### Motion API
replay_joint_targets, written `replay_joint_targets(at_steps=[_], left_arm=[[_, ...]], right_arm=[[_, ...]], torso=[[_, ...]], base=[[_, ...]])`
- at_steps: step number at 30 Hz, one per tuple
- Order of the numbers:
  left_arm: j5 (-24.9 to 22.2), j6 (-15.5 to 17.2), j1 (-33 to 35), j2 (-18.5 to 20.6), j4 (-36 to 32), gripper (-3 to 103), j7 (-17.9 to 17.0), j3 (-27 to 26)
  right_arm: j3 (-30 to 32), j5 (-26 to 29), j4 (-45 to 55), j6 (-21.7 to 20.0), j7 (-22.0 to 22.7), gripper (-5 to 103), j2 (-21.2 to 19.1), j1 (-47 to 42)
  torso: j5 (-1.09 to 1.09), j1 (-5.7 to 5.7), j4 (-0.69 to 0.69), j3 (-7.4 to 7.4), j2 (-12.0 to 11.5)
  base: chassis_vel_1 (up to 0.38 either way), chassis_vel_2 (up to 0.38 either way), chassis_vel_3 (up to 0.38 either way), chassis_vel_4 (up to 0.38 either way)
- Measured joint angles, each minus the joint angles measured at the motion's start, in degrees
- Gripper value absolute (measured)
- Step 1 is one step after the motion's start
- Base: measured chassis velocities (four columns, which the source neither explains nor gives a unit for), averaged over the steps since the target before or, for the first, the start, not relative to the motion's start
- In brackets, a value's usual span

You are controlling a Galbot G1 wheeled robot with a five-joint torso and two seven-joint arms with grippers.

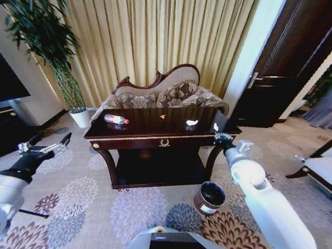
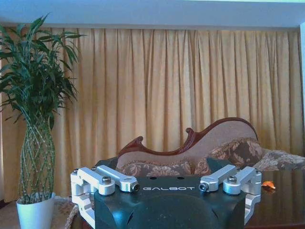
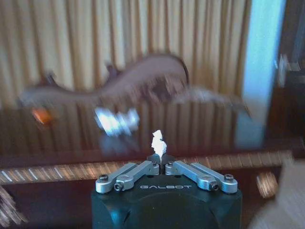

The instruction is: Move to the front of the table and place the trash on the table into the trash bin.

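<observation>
Trash bin [image 1: 210, 197]: nearest item, a small round dark cylinder with a white label, standing on the floral carpet [image 1: 129, 207] just beside the front right leg of the worktop, below the right arm
Right claw [image 3: 160, 162]: raised at the front right corner of the worktop, fingers together, pinched on a small piece of white paper [image 3: 158, 141] that sticks up from the tips; in the head view the claw [image 1: 220, 136] sits just over that corner
Left claw [image 1: 58, 143]: held out over the carpet to the left of the worktop, well apart from it, fingers spread apart and holding nothing
Worktop [image 1: 155, 136]: dark glossy wooden table with gold trim and a gold emblem on its front edge, a lower shelf beneath
Clear plastic bottle [image 1: 116, 120]: lying on its side near the left end of the worktop, red label showing
Crumpled white paper [image 1: 191, 123]: on the worktop toward the right
Orange scrap [image 1: 163, 116]: near the middle of the worktop, toward the back edge
Sofa [image 1: 166, 93]: carved, floral, just behind the worktop
Potted plant [image 1: 78, 111]: in a white pot at far left, in front of the curtain [image 1: 155, 36]
</observation>
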Motion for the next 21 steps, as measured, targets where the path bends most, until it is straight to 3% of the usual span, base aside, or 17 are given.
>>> replay_joint_targets(at_steps=[10,21], left_arm=[[0.09,-0.44,-0.38,-0.42,0.48,100,0.02,0.24],[0.17,-0.88,-0.50,-0.82,0.95,100,0.30,0.24]], right_arm=[[1.26,-5.41,-13.08,-0.46,-0.47,1,5.02,-5.90],[1.22,-17.90,-33.81,6.53,-1.37,1,12.60,-2.36]], torso=[[-0.03,-0.10,-0.01,-0.05,0.06],[-0.01,-0.07,0.00,-0.03,0.04]], base=[[-0.014,0.020,0.025,-0.012],[0.000,0.000,0.000,0.000]])
